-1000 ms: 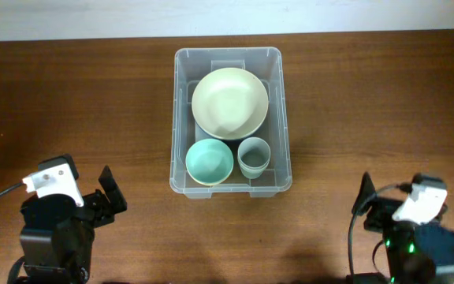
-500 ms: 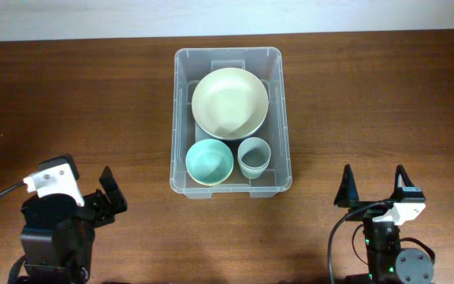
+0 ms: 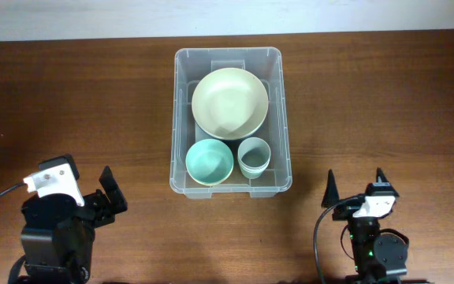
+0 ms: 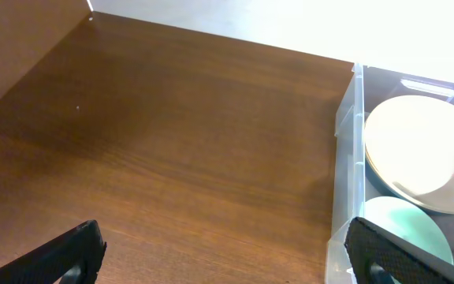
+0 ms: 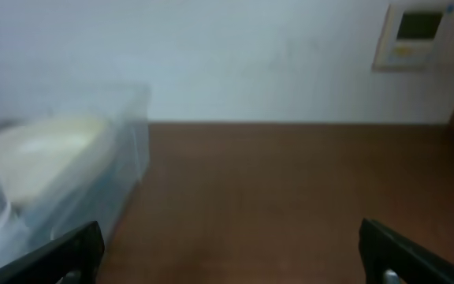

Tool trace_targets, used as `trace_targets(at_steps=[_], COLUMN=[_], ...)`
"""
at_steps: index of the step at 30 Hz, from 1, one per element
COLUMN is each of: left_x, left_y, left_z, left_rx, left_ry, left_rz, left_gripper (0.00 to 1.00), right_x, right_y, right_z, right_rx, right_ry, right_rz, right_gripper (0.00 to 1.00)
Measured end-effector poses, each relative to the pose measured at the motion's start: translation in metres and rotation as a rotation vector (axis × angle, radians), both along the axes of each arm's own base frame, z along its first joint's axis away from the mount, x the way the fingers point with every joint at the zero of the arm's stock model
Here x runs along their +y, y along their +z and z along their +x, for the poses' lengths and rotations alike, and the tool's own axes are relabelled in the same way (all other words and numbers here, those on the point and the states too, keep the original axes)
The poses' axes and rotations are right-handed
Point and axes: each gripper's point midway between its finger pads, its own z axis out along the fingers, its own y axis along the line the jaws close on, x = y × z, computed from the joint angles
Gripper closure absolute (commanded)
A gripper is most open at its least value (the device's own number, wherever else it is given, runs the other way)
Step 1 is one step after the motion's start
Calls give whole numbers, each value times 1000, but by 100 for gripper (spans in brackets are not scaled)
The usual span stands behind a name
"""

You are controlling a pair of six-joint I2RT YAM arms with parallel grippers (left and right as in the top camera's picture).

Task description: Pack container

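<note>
Brown wooden table point(image 3: 69, 95): at near left, the left gripper point(image 3: 110, 192) rests with jaws spread wide, holding nothing. The clear container point(image 3: 227, 51) stands at centre toward the far edge, holding a cream bowl point(image 3: 229, 102), a teal bowl point(image 3: 210, 161) and a grey cup point(image 3: 254, 156). At near right, the right gripper point(image 3: 355, 188) gapes wide, empty.

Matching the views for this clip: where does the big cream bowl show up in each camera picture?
Overhead: cream bowl at upper centre, in the far half of the container.
Left wrist: cream bowl at the right edge, cut off by the frame.
Right wrist: cream bowl at far left, blurred.
Shared landmark: the clear container wall beside the bowl, visible in all three views.
</note>
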Motion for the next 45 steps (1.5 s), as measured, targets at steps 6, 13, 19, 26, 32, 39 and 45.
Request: trace_targets(at_steps=[6, 13, 19, 26, 32, 39, 45], left_x=[0, 0, 0, 0, 0, 4, 6], left_y=[0, 0, 0, 0, 0, -15, -12], left_z=[0, 0, 0, 0, 0, -11, -30], left_rx=[0, 0, 0, 0, 1, 77, 47], left_ry=[0, 0, 0, 0, 0, 13, 16], left_rz=[0, 0, 0, 0, 0, 18, 16], left_gripper=[0, 0, 0, 0, 0, 0, 0], right_x=[2, 2, 2, 2, 2, 2, 2], right_y=[-3, -3, -3, -3, -3, -3, -3], right_z=[0, 0, 0, 0, 0, 0, 0], right_rx=[11, 11, 11, 11, 11, 12, 12], right_ry=[11, 16, 16, 16, 16, 16, 16], right_rz=[-20, -22, -23, -23, -22, -23, -23], right_gripper=[1, 1, 1, 1, 1, 1, 1])
